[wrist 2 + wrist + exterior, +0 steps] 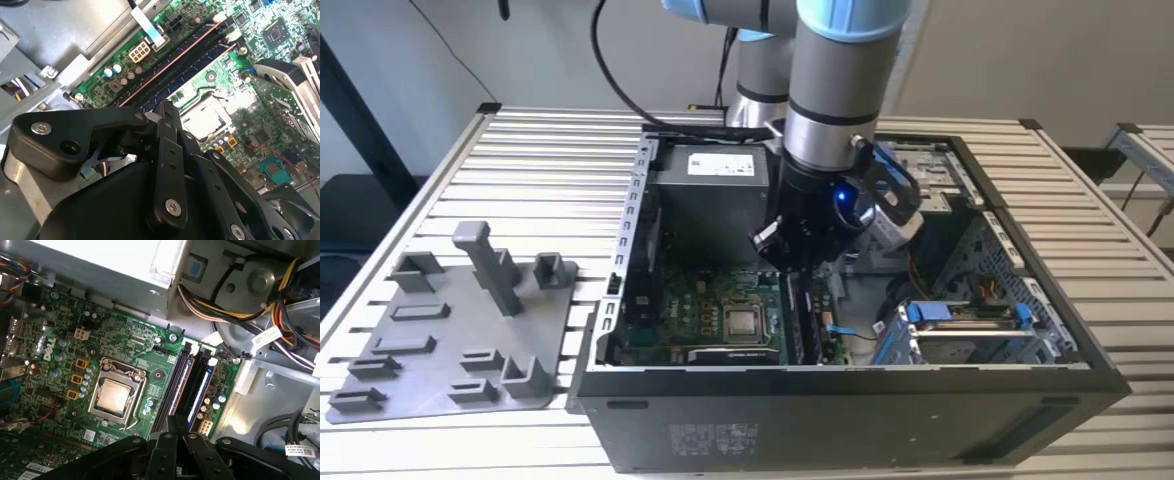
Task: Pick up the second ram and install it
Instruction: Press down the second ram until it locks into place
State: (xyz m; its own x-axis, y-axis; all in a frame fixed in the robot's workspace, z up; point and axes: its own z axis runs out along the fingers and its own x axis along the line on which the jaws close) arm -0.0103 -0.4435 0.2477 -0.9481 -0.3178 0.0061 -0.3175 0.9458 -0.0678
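Note:
My gripper (pixel 790 264) reaches down inside the open computer case (pixel 854 400), over the strip of memory sockets beside the processor (pixel 744 322). In both wrist views its black fingers are shut tip to tip, with nothing visible between them. The gripper's tip (pixel 172 420) hangs just over one end of the sockets. A ram stick (pixel 178 382) stands on edge in a black socket. Its thin top edge shows as a reddish line (pixel 172 67). A blue socket (pixel 201 387) runs alongside it. I cannot tell whether the tips touch the stick.
A grey holder plate (pixel 454 345) with a tall post (pixel 490 265) lies on the slatted table at the exterior view's left. Inside the case, the power supply (pixel 707 175) sits behind the gripper. Cable bundles (pixel 240 295) and a drive cage (pixel 961 325) crowd the other side.

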